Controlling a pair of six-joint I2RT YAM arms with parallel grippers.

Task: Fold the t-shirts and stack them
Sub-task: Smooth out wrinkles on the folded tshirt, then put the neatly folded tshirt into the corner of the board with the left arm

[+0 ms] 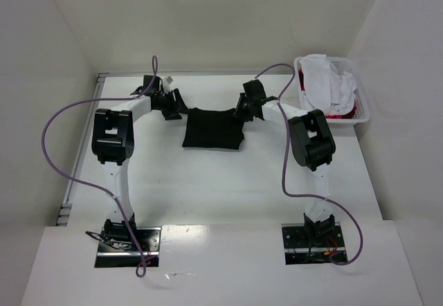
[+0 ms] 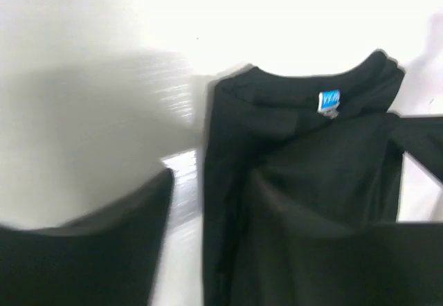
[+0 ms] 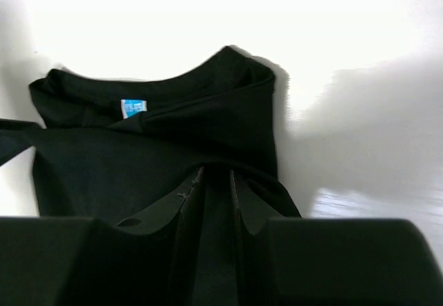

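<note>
My left tool (image 1: 173, 106) sits at the far left corner of the black t-shirt (image 1: 213, 128), jaws apart with the cloth's edge between them and nothing pinched that I can see. The shirt lies folded on the counter (image 1: 208, 195), toward its far side, between my 2 tools, with its blue label (image 2: 329, 101) showing at the collar. My right tool (image 1: 248, 106) is narrow, nipping a ridge of cloth at the far right corner. For a clean fold I would grip both corners level, lift evenly, then lay the cloth flat without dragging. Count: 2 tools, 1 black t-shirt, 1 blue label and 1 basket (image 1: 363, 105) at far right holding white cloth (image 1: 329, 84) over red cloth (image 1: 335, 116); how many shirts that makes I cannot tell
</note>
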